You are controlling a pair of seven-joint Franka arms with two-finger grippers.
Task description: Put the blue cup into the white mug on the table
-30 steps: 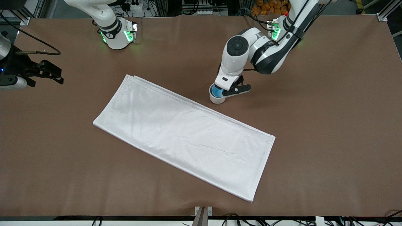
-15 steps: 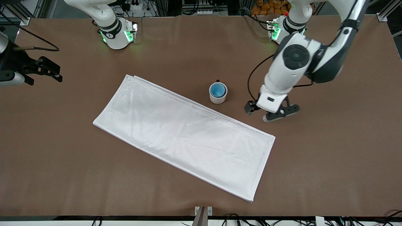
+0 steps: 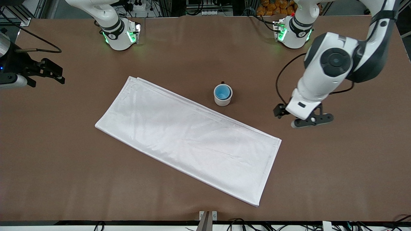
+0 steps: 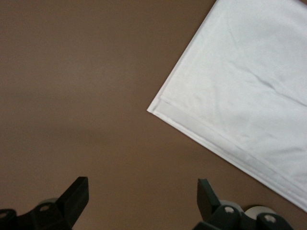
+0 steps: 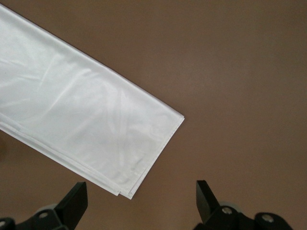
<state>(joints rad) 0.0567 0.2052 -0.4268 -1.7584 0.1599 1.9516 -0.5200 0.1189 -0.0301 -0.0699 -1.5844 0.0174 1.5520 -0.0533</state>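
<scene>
Front view
Cup [image 3: 222, 93]: blue, sits inside the mug [image 3: 222, 99], its rim just below the mug's rim.
Mug: upright on the table [image 3: 337, 166], about midway along its length and nearer the robots' edge than the camera's edge, just beside the cloth's long edge.
Cloth [image 3: 189, 138]: white, folded flat, lies slantwise across the table's middle.
Left gripper [image 3: 301, 120]: empty, over bare table toward the left arm's end, well apart from the mug; jaws spread.
Right gripper [image 3: 53, 74]: at the table's edge at the right arm's end, holding nothing; the arm waits.

Left wrist view
Left gripper [image 4: 143, 195]: fingers [image 4: 76, 191] wide apart, nothing between them; bare table and a cloth corner [image 4: 158, 108] below.

Right wrist view
Right gripper [image 5: 142, 195]: fingers [image 5: 76, 194] wide apart, empty; a cloth corner [image 5: 127, 189] and bare table below.
</scene>
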